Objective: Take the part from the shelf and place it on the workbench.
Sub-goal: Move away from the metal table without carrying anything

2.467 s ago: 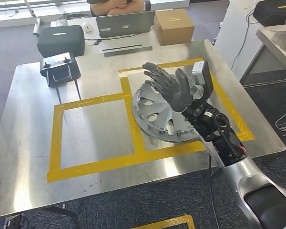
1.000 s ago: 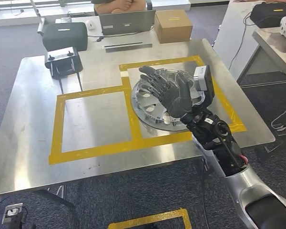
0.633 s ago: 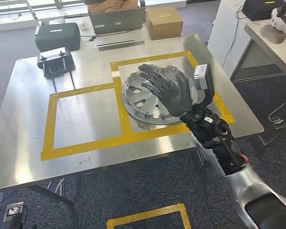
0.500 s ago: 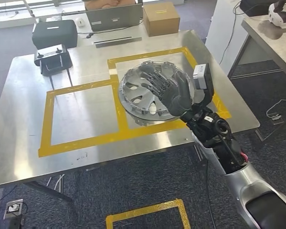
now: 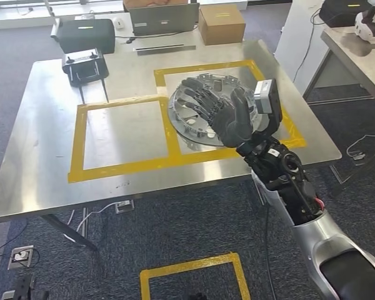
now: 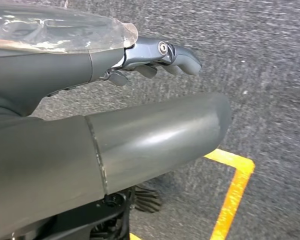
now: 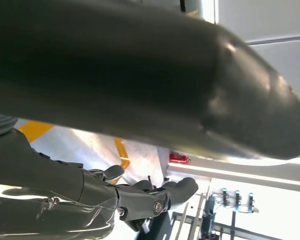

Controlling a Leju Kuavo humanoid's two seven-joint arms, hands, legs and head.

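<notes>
Part (image 5: 209, 112), a silver wheel cover, lying flat on the workbench (image 5: 49, 150), inside the yellow taped square (image 5: 289, 128) nearer the cardboard box (image 5: 222, 24). Right hand (image 5: 223, 112) raised over the part, fingers spread apart, nothing held; contact with the rim not evident from the head view. Left hand (image 6: 103, 140) hanging over grey carpet beside a yellow floor line (image 6: 231, 195), thumb and fingers apart with nothing between them.

Compared with 2.5 s ago: whole scene shifted in the head view, bench sliding sideways and then back and sitting a little farther off, so a camera move, probably the body stepping or turning, not the part travelling. Part unchanged within its taped square throughout. Right hand holding the same open pose over the part.

Meaning for the task: placement looks done, release complete; remaining work probably only retreating the arm clear of the part.
</notes>
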